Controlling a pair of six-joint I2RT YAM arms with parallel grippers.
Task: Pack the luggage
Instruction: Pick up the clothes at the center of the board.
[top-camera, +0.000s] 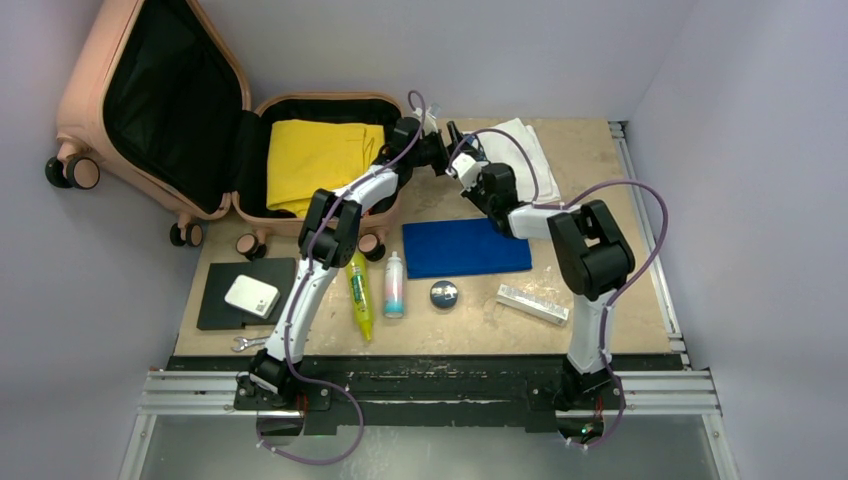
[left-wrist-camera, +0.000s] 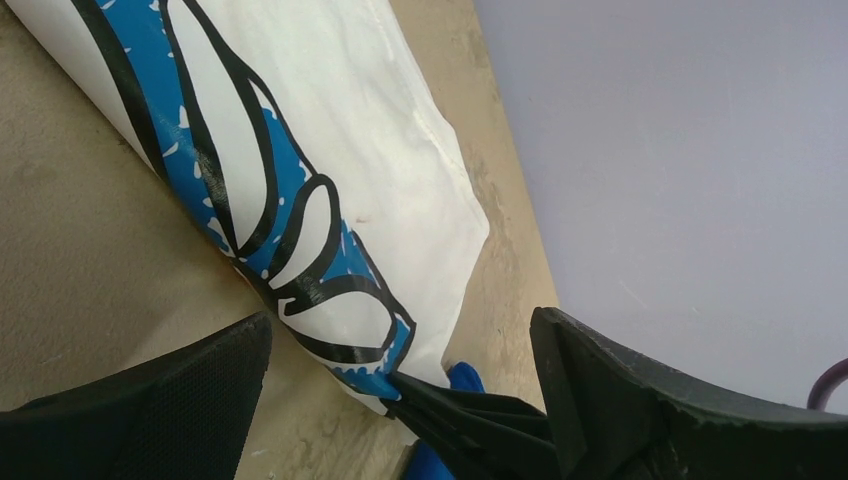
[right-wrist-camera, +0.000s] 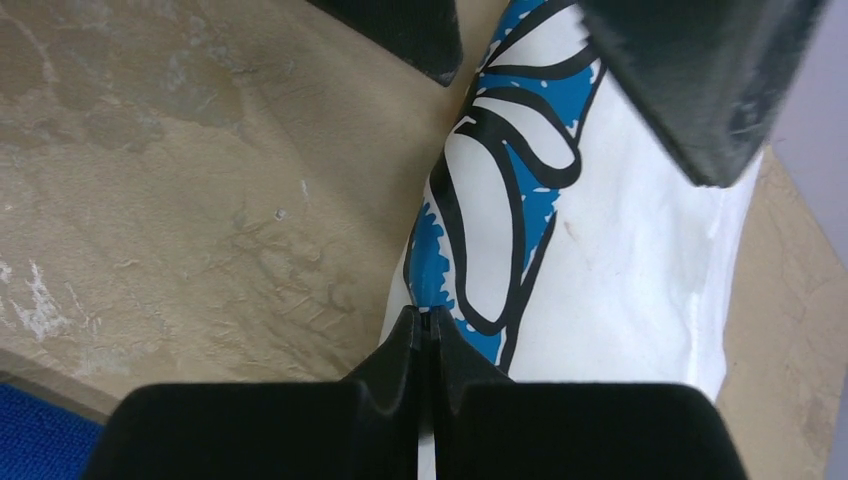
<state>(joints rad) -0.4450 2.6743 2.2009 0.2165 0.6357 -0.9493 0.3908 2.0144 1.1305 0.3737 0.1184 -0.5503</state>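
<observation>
The luggage (top-camera: 78, 95), a salmon-pink suitcase, lies open at the table's back left with a yellow garment (top-camera: 315, 160) in its lower half. Right of it lies a folded white cloth (top-camera: 525, 150) printed in blue and black. Both grippers meet at its left end. My right gripper (right-wrist-camera: 430, 315) is shut on the printed edge of the white cloth (right-wrist-camera: 640, 260). My left gripper (left-wrist-camera: 400, 320) stands open, its fingers on either side of the same end of the cloth (left-wrist-camera: 380, 150). In the top view the left gripper (top-camera: 437, 150) and right gripper (top-camera: 455, 140) almost touch.
A blue mat (top-camera: 465, 247) lies mid-table. In front of it lie a yellow-green tube (top-camera: 359, 290), a small bottle (top-camera: 395, 285), a round tin (top-camera: 444, 294) and a silvery strip (top-camera: 533, 303). A black pad (top-camera: 225, 300) with a white box and a wrench (top-camera: 250, 343) sit front left.
</observation>
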